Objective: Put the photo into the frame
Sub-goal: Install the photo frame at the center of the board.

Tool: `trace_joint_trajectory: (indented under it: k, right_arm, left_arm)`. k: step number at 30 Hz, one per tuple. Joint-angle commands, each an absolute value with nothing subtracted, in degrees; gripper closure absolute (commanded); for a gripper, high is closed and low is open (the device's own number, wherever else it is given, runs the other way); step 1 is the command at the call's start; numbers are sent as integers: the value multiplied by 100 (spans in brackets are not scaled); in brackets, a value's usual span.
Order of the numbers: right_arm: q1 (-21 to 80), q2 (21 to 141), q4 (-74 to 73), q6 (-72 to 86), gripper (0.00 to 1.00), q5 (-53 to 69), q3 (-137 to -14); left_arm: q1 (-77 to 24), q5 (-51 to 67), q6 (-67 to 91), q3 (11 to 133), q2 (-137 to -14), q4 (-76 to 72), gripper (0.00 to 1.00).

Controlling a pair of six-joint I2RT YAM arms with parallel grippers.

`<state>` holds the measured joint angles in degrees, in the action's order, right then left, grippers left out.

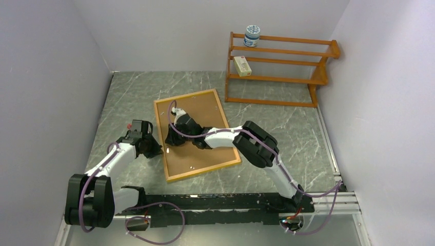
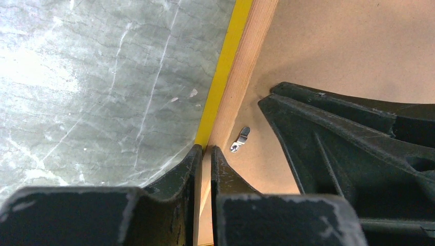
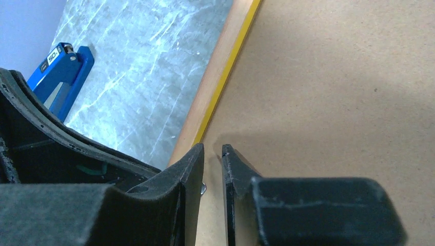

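Top view: the frame (image 1: pixel 204 171) lies face down on the worktop (image 1: pixel 133 97), pale wood rails up, with a brown backing board (image 1: pixel 205 110) filling its opening. The photo shows nowhere, so I cannot tell whether it sits under the board. The left gripper (image 1: pixel 152 147) is at the frame's left rail. The right gripper (image 1: pixel 172 138) hovers over the board just inside that rail. A shelf rack (image 1: pixel 277 79) holding a jar (image 1: pixel 252 36) and a box (image 1: pixel 242 65) stands well apart and hinders nothing.

Left wrist view: the left gripper's jaws are almost together, their tips at the rail where the yellow side meets the wood. A firm clamp cannot be confirmed. A small metal clip (image 2: pixel 240 139) sits just beside them, and the other arm's black body crowds the right.

Right wrist view: the right gripper's jaws leave a thin slit low over the board. A metallic glint shows in it, but nothing is clearly held. A blue object (image 3: pixel 61 72) lies off the frame.

The frame looks light, stiff and thin, and is best pinched by an outer rail. The photo, being paper, would flop and crease.
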<state>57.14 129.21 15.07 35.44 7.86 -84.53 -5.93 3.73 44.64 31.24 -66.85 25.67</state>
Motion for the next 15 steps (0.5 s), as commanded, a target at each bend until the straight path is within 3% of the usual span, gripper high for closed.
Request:
trace_joint_trajectory:
  k: [1, 4, 9, 12, 15]
  right_arm:
    - [5619, 12597, 1629, 3453, 75, 413, -8092]
    - [5543, 12359, 1468, 3883, 68, 485, -7831]
    - [5537, 12219, 1208, 4432, 63, 909, -7572]
    - [5546, 12223, 1294, 4691, 67, 1252, -7449]
    - [5556, 12276, 1346, 4832, 76, 1586, -7440]
  left_arm:
    - [-677, 519, 4403, 3118, -6703, 3177, 97]
    - [-677, 526, 4414, 3209, -6601, 3180, 96]
    - [-677, 604, 4409, 3281, -6530, 2969, 77]
    - [-669, 634, 4388, 3340, -6569, 2799, 65]
    - [-668, 513, 4400, 3439, -6580, 2747, 64]
